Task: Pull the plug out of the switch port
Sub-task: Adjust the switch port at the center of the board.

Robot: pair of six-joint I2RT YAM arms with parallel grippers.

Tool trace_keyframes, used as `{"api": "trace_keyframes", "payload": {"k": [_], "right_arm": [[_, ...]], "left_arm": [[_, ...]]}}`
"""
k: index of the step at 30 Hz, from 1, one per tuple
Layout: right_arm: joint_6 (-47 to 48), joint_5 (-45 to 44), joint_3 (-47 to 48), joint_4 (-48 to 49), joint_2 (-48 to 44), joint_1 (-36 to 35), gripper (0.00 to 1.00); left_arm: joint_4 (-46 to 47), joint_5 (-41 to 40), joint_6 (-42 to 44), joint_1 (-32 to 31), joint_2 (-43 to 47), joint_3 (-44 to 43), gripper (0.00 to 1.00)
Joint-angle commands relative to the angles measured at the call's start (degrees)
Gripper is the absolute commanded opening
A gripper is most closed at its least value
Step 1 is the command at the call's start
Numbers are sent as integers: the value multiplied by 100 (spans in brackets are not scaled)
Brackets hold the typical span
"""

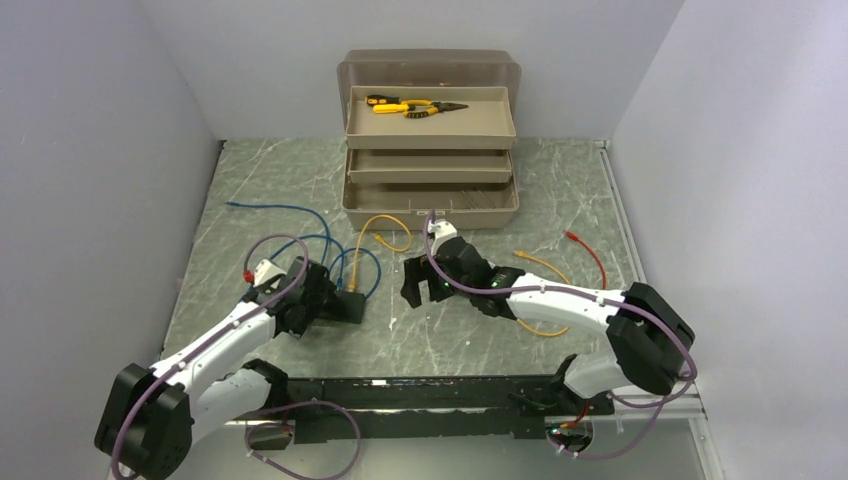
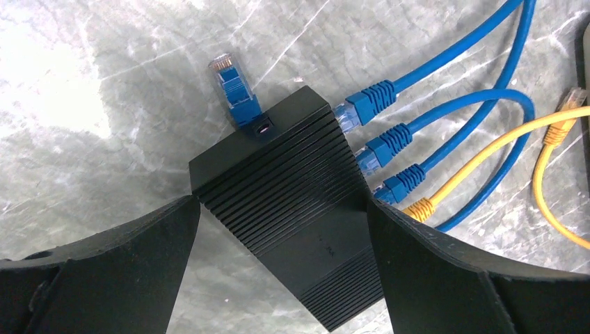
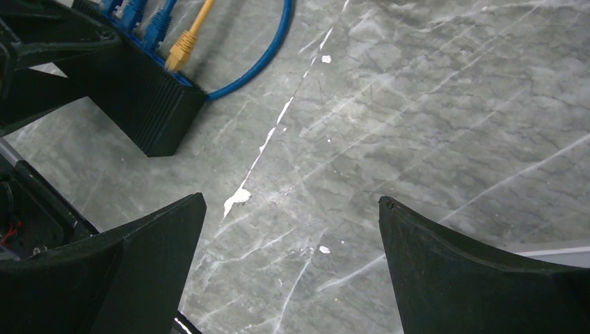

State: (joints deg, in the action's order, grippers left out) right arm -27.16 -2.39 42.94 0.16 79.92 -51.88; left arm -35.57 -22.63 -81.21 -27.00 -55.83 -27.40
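The switch [image 2: 292, 202], a flat black ribbed box, lies on the marble table between the fingers of my left gripper [image 2: 282, 209], which straddles it with the jaws spread wide. Along its right edge sit three blue plugs [image 2: 379, 146] and one yellow plug [image 2: 419, 207] in the ports. A loose blue plug [image 2: 231, 87] rests at the far corner. My right gripper [image 3: 292, 209] hangs open over bare table to the right of the switch [image 3: 149, 104], nothing between its fingers. From above, the switch [image 1: 350, 305] and left gripper are left of the middle, toward the front, and the right gripper is near mid-table.
An opened tan toolbox [image 1: 430, 205] stands at the back with yellow-handled pliers [image 1: 415, 107] in its top tray. Blue cables [image 1: 300, 225] loop behind the switch. A yellow cable [image 1: 385, 235], an orange one [image 1: 545, 265] and a red one [image 1: 590, 250] lie around.
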Motion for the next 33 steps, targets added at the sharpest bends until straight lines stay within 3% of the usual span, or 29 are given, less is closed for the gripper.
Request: {"api": "trace_keyframes", "payload": {"k": [1,9,15,24,33], "right_arm": [[57,68,250,225,32,-94,100],[68,-86,39,46,-341,-112,100],[79,-174,-37,1,-556,-112,100],[58,-263,-207,-108,-700,-113,100],[24,-290,-330,-112,-861,-119,100]], "left_arm": [[347,123,192,195,-239,-35,99],[470,220,270,283,-501,15,90],[495,235,391,325,-637,-50,99],[105,331,795,336,-281,-446,99],[55,529,818,336,-765,-652,100]]}}
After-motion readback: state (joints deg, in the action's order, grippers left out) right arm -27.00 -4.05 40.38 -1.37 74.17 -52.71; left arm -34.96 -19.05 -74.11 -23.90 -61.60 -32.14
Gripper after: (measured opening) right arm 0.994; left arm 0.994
